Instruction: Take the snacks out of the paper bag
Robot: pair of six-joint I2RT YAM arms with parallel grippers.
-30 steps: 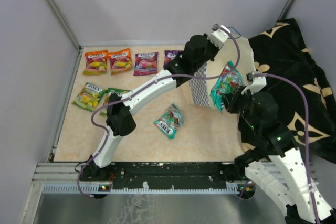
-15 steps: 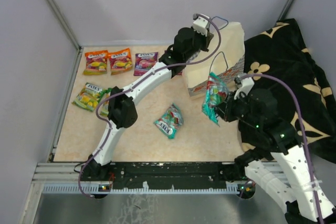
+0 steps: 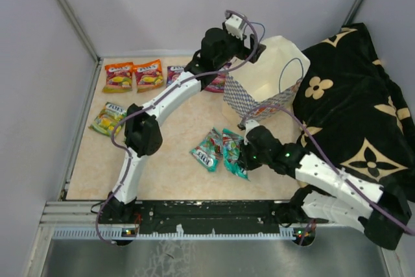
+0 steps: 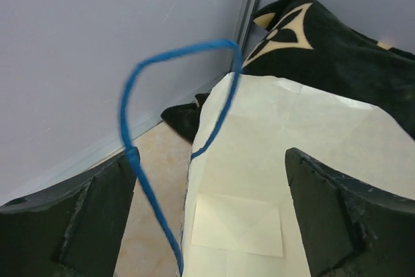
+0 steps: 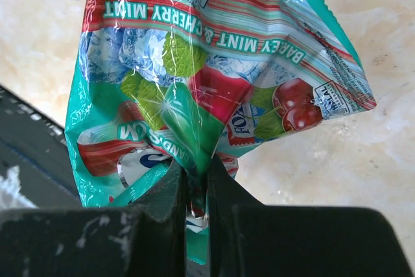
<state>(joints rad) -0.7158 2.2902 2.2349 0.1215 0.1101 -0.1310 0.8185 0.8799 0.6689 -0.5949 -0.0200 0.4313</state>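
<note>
The paper bag [image 3: 269, 69] rests on the table at the back, its beige inside and checked side [image 3: 241, 100] showing. My left gripper [image 3: 253, 48] hangs open over its rim. In the left wrist view its fingers [image 4: 350, 218] stand wide apart over the beige paper [image 4: 279, 154], with the blue cord handle [image 4: 130, 128] looping free by the left finger. My right gripper [image 3: 242, 160] is shut on a teal snack packet [image 3: 232, 152], low over the table. In the right wrist view the jaws pinch the packet's [image 5: 214, 76] lower edge. Another teal packet [image 3: 207, 150] lies just to its left.
Orange packets [image 3: 118, 77] [image 3: 149, 74] lie along the back left. A purple one [image 3: 175, 72] and another [image 3: 218, 84] are partly under the left arm. A green packet [image 3: 107, 118] lies at the left. The black flowered cloth [image 3: 350, 108] fills the right side.
My left gripper carried the bag back, set it down and opened, letting go. My right gripper carried the teal packet down and left, beside the other teal packet.
</note>
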